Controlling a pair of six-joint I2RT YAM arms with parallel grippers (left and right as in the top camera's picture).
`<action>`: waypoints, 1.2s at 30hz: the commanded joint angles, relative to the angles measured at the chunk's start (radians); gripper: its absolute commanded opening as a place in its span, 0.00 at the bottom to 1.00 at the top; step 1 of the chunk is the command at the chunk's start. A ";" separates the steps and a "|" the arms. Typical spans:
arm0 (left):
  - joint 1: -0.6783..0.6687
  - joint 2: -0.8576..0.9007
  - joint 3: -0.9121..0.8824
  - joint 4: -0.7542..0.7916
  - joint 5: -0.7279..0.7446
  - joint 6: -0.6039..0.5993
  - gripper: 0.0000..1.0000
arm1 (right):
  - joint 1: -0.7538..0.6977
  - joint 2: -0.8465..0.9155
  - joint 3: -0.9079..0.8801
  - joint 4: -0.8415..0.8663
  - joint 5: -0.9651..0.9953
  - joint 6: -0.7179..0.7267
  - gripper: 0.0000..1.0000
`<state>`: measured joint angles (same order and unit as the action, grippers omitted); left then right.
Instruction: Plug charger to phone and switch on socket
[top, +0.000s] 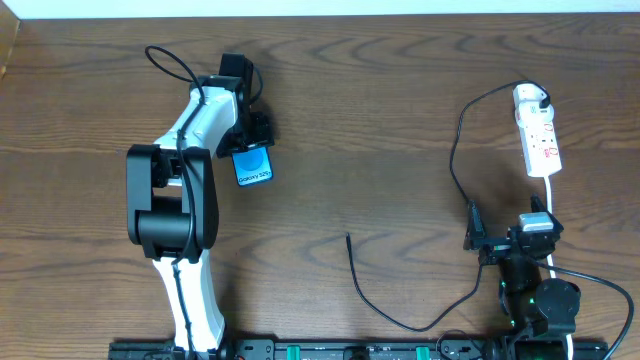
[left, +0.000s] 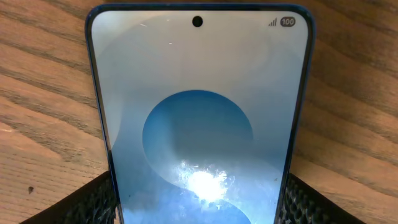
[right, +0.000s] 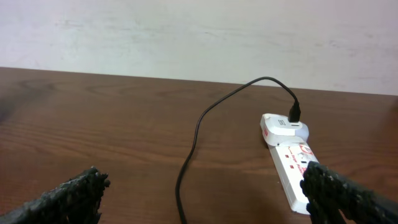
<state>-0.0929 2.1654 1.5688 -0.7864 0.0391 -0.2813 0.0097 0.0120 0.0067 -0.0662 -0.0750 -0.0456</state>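
Left claw (top: 252, 146) is closed across the phone (top: 254, 167), well left of the socket (top: 538, 135); right claw (top: 507, 228), near the socket, is spread wide and empty. The phone may be pushed askew if the charger (top: 350, 250) is pressed in off-axis.

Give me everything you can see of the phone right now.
The phone is a slim rounded rectangle with a dark blue edge and a glossy screen showing pale and blue circles, a punch-hole camera and status icons at its far end. It is over the left half of the table, screen up, with the left end effector clamping its long edges between black pads. Whether it rests on the wood is unclear.
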 joint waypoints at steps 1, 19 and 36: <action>0.003 -0.013 0.007 -0.016 -0.021 0.007 0.07 | 0.005 -0.006 -0.001 -0.003 -0.006 -0.012 0.99; 0.003 -0.250 0.032 -0.026 0.043 0.006 0.07 | 0.005 -0.006 -0.001 -0.003 -0.006 -0.012 0.99; 0.003 -0.323 0.032 -0.042 0.816 -0.343 0.08 | 0.005 -0.006 -0.001 -0.003 -0.006 -0.012 0.99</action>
<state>-0.0917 1.8755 1.5696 -0.8291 0.6151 -0.4911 0.0097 0.0120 0.0067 -0.0662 -0.0750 -0.0456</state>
